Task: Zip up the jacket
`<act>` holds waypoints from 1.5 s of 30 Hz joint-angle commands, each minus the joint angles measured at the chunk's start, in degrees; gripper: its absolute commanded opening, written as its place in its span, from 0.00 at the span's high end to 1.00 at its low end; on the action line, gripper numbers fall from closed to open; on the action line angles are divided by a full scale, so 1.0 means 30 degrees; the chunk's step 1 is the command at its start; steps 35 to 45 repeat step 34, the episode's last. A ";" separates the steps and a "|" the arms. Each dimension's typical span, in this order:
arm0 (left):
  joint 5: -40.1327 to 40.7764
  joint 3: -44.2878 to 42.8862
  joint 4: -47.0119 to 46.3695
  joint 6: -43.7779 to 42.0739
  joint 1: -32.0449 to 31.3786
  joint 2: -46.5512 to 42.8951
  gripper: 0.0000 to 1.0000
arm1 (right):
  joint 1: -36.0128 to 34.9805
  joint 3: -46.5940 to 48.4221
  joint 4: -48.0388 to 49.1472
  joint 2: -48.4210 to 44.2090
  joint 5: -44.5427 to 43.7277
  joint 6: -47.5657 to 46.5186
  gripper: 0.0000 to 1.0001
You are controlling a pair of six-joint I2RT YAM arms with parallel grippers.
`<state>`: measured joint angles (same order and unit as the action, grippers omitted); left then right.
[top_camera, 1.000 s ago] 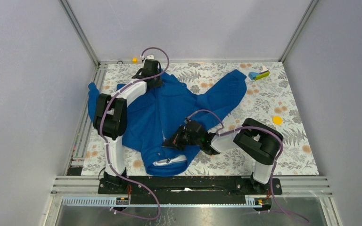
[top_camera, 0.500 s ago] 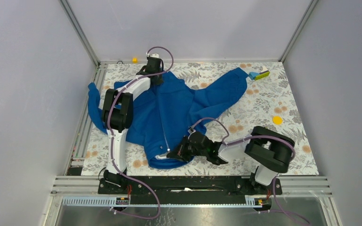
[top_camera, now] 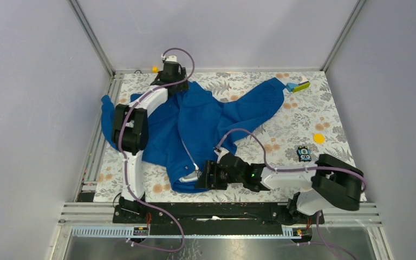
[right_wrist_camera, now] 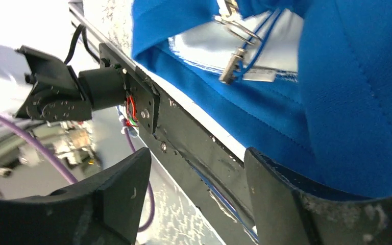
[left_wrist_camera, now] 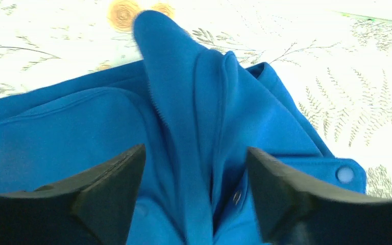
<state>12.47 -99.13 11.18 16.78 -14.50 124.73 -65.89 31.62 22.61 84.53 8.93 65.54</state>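
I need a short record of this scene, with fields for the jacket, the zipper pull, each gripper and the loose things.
jacket: blue, spread on the floral table, collar nearest the arms
zipper pull: metal, ringed, at the collar by the white lining
left gripper: open over the jacket's far edge, fabric fold between its fingers
right gripper: open, beside the collar at the table's near edge
loose things: yellow disc, dark object, blue-and-yellow block by a sleeve end

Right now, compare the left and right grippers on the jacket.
The left gripper is at the jacket's far end; the right gripper is at its near end. A fabric fold lies between the left gripper's fingers; the right gripper's frame the black table edge. Both are open.
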 commanded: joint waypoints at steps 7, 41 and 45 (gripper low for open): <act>-0.4840 0.5814 0.0241 0.3528 0.0235 -1.0365 0.01 | 0.1199 0.6208 -1.2569 -0.7422 -0.7057 -1.3255 0.08; -0.8219 0.6906 0.1810 0.0870 0.0059 -2.8400 0.01 | 0.1601 1.7311 -1.2884 -1.4166 -1.6171 -2.2667 0.00; -0.8219 0.6906 0.1810 0.0870 0.0059 -2.8400 0.01 | 0.1601 1.7311 -1.2884 -1.4166 -1.6171 -2.2667 0.00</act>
